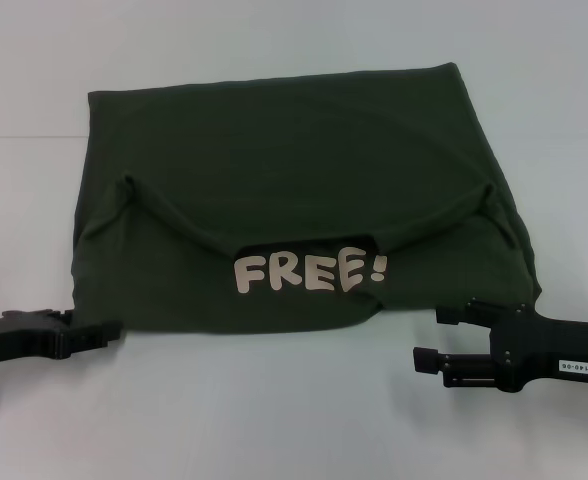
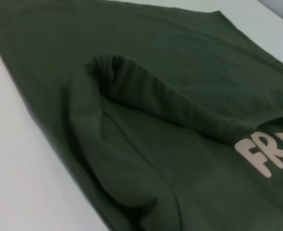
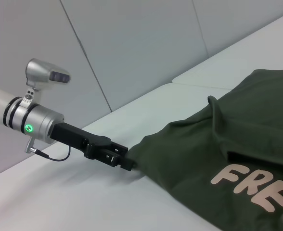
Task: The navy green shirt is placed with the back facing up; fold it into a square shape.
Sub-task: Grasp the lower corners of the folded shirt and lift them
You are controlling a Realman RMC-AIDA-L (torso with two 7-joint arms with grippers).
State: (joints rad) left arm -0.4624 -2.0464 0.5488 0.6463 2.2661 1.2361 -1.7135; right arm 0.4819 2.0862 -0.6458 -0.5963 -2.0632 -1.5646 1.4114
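Left gripper (image 1: 112, 330): fingers apart, at the near left corner of the navy green shirt (image 1: 294, 170). Shirt lies partly folded on the white worktop (image 1: 274, 410), pale "FREE!" lettering (image 1: 309, 272) showing at its near edge. Right gripper (image 1: 442, 338): fingers apart, by the shirt's near right corner

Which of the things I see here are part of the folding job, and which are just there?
Part of the job:
- navy green shirt, partly folded, with "FREE!" lettering showing
- left gripper, at the shirt's near left corner
- right gripper, open, by the shirt's near right corner

Just there:
- white table under the shirt
- grey wall panels behind the table
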